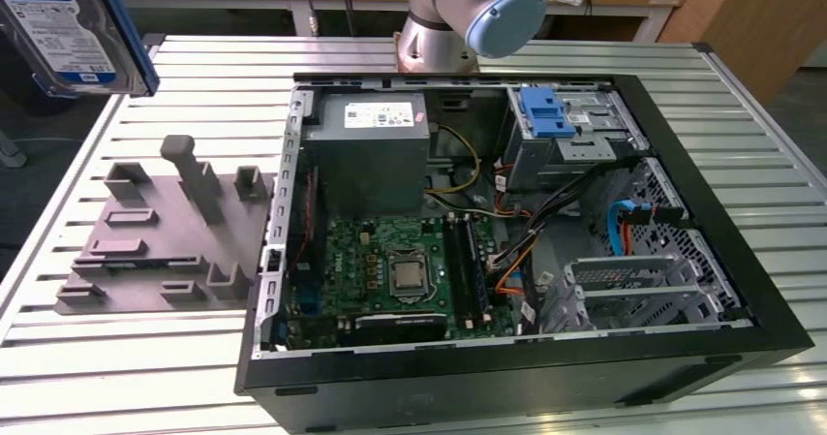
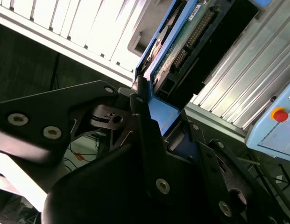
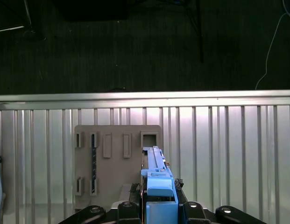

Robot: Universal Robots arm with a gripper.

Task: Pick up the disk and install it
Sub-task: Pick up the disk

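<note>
White-and-blue-labelled disk (image 1: 58, 28) (blue rails), grey fixture (image 1: 142, 246), black case (image 1: 517, 382), ribbed silver table (image 1: 130, 367)

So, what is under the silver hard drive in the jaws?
Below the silver hard drive with blue rails lies a grey slotted fixture plate on the ribbed metal table. The drive hides the plate's part directly beneath it.

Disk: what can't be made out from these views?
- Exterior view: the disk is cut off by the top and left edges.
- First wrist view: disk seen edge-on, its flat faces hidden; the gripper covers its near end.
- Second wrist view: the gripper's own linkage hides most of the disk's near end.
</note>
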